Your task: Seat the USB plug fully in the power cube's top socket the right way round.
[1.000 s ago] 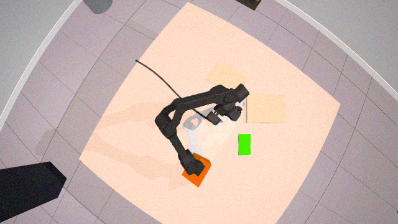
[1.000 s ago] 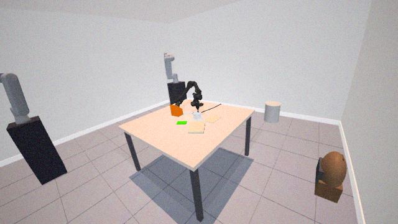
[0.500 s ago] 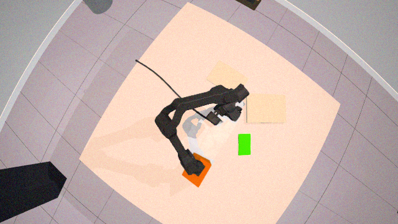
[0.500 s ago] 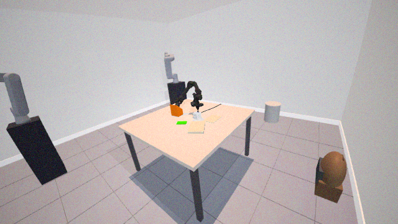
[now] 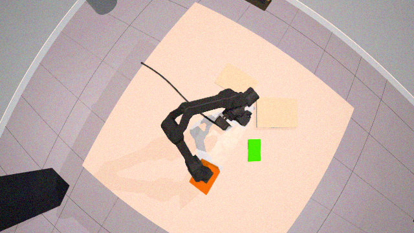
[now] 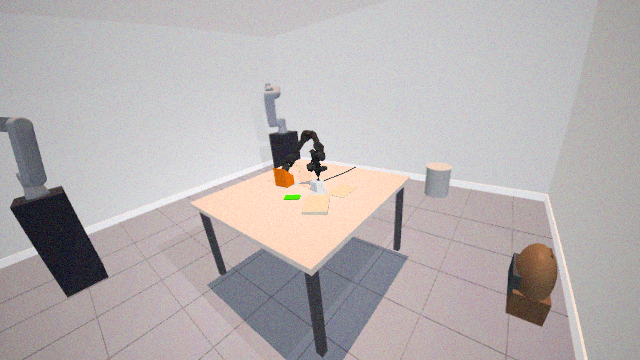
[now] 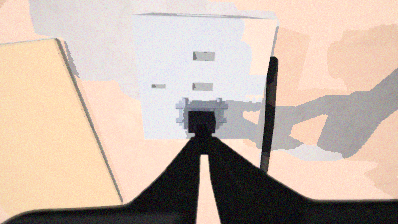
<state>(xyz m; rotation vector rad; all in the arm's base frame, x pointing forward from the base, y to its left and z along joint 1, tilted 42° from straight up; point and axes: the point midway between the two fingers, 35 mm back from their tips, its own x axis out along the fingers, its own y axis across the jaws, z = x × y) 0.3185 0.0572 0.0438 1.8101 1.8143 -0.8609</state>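
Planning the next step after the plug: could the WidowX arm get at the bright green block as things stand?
Probably, but not yet: the gripper is shut on the black plug. Nothing visible stands between it and the green block.
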